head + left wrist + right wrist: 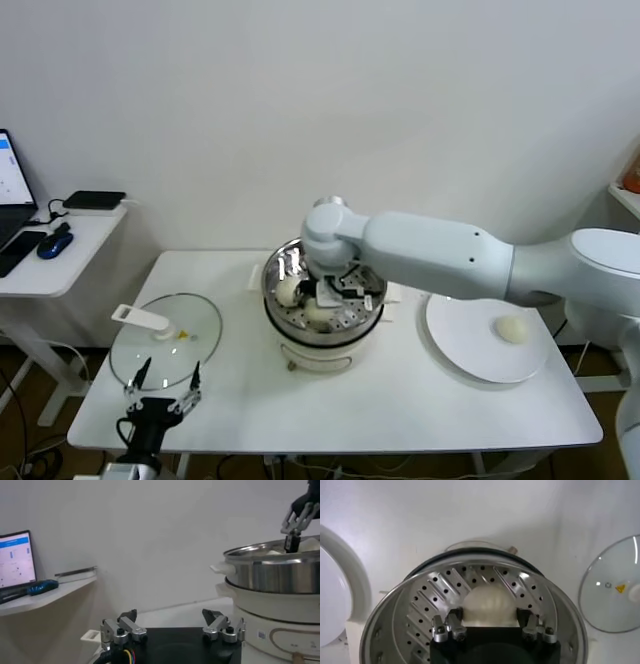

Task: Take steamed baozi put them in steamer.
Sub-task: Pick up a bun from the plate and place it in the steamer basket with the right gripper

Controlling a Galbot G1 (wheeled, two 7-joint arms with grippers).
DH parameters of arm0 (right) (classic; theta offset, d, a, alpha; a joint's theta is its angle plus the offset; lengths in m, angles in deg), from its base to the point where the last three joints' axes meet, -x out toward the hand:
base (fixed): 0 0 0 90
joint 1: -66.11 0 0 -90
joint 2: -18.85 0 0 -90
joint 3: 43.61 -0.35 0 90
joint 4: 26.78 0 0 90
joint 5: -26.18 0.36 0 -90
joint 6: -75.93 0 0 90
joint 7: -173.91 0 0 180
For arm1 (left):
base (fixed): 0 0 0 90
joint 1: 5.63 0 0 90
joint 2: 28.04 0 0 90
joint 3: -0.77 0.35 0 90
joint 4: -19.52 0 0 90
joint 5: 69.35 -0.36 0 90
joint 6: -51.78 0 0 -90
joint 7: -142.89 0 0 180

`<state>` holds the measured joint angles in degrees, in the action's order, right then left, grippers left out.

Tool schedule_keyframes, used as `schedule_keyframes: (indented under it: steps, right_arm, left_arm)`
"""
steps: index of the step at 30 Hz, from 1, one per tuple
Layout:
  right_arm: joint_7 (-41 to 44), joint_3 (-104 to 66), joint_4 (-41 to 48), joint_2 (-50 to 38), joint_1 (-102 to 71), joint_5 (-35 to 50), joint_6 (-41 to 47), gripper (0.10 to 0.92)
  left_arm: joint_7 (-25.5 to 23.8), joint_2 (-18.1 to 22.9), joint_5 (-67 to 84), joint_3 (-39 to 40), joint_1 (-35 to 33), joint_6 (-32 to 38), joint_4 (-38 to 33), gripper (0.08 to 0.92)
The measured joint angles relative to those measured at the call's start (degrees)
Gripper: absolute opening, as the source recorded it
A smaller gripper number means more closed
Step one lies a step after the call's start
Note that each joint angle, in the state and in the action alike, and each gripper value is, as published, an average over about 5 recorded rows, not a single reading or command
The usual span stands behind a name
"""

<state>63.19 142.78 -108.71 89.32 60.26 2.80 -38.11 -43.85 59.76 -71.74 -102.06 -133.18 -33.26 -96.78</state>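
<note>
**Right gripper holds a bun inside the steamer; one bun waits on the plate**

The right arm reaches across the white table (400,400) from the 3 o'clock side, and the right gripper (335,290) hangs inside the steamer (275,295), a shiny steel pot with a perforated bottom that sits on a white cooker base (320,355) at the table's centre. In the right wrist view, the right gripper's fingers (451,625) stand on either side of a steamed baozi (487,602) and close against its flanks, so the jaws are narrowed onto the bun, low over the perforated floor.

One more bun lies in the pot at about 9 o'clock of the held one, partly hidden behind the gripper body in the head view; whether the two touch each other cannot be told.

A third bun (512,329) rests on the white plate (465,345), at 3 o'clock from the steamer and well apart from it.

The glass lid (165,340) lies flat on the table at 9 o'clock from the pot, with its white handle rising from its centre.

The left gripper (165,385) is parked at the table's near edge, at about 6 o'clock of the lid, its jaws spread wide and holding nothing.
</note>
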Motion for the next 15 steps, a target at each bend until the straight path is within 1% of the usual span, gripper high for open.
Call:
schedule_keyframes:
  steps: [15]
  right_arm:
    - [0.0,0.4,-0.3,0.0,-1.3,-0.3,-0.5,0.696]
  left_arm:
    - [0.1,0.2,-0.2,0.4,0.4,0.0,0.4,0.823]
